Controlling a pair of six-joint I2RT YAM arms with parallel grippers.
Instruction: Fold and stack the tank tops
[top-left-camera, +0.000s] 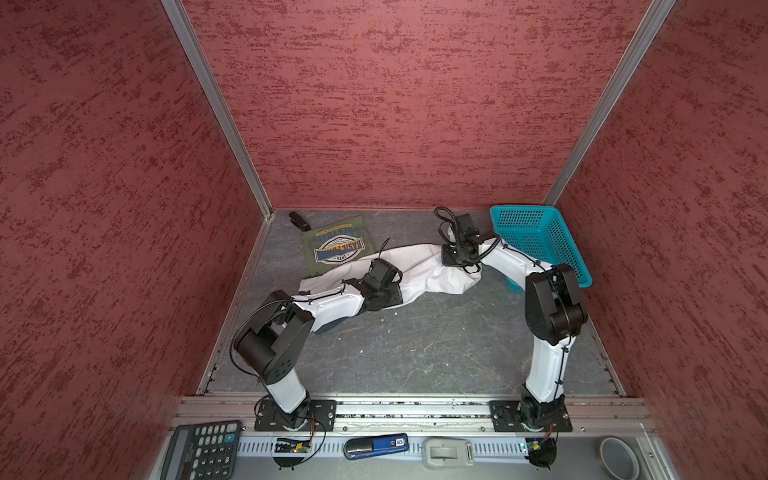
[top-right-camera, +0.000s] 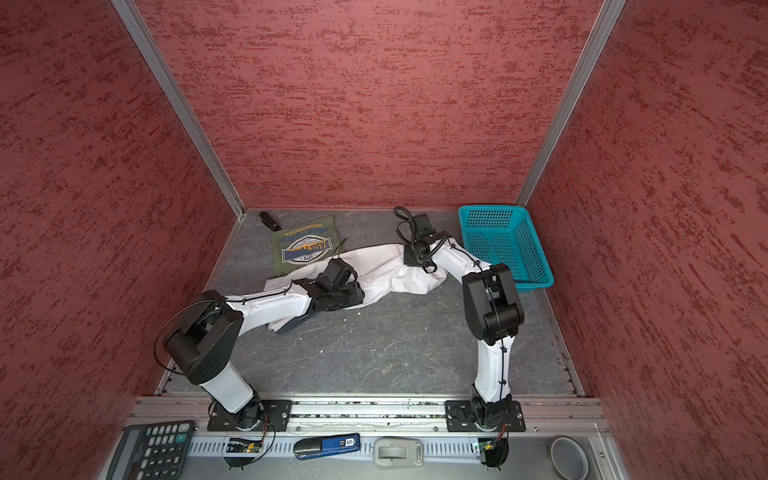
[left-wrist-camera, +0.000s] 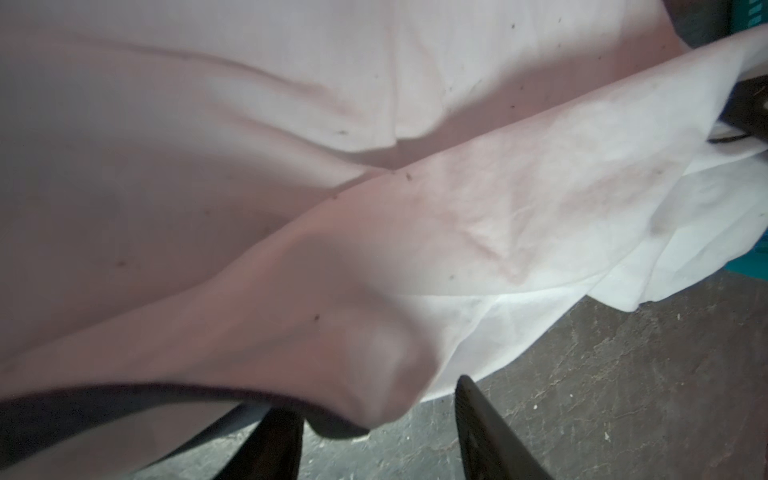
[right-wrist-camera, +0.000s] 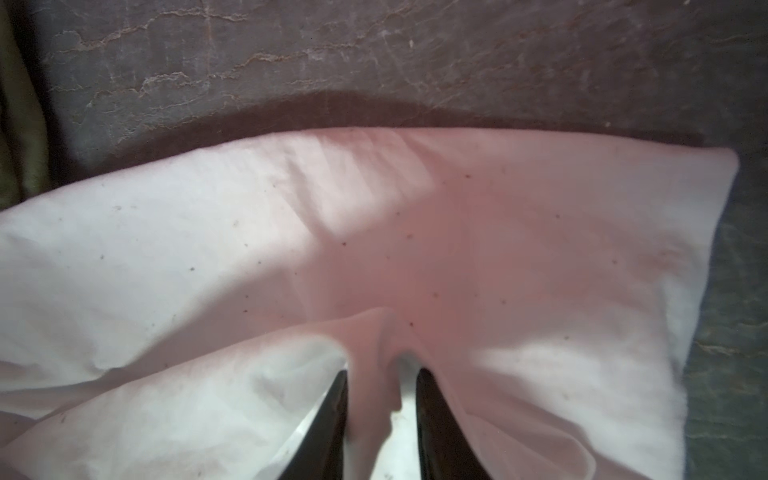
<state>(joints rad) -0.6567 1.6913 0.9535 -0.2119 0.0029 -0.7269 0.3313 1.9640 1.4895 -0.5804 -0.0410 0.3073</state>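
Note:
The white tank top (top-left-camera: 419, 270) (top-right-camera: 382, 266) lies crumpled in a long band across the middle of the table. Its left end overlaps the olive green tank top (top-left-camera: 332, 249) (top-right-camera: 301, 249), which lies folded flat at the back left, badge print up. My left gripper (left-wrist-camera: 374, 395) (top-left-camera: 386, 297) is low at the white top's near edge. Its jaws stand wide apart, and a cloth fold droops over one finger (left-wrist-camera: 278, 440). My right gripper (right-wrist-camera: 382, 371) (top-left-camera: 455, 266) points down onto the white top's right end. A raised ridge of cloth lies loosely between its parted fingers.
A turquoise mesh basket (top-left-camera: 540, 245) (top-right-camera: 507, 245) stands at the back right, just behind my right arm. A small black object (top-left-camera: 299, 220) lies in the back left corner. The red walls close in on three sides. A calculator (top-left-camera: 203, 449) and small items sit beyond the front rail.

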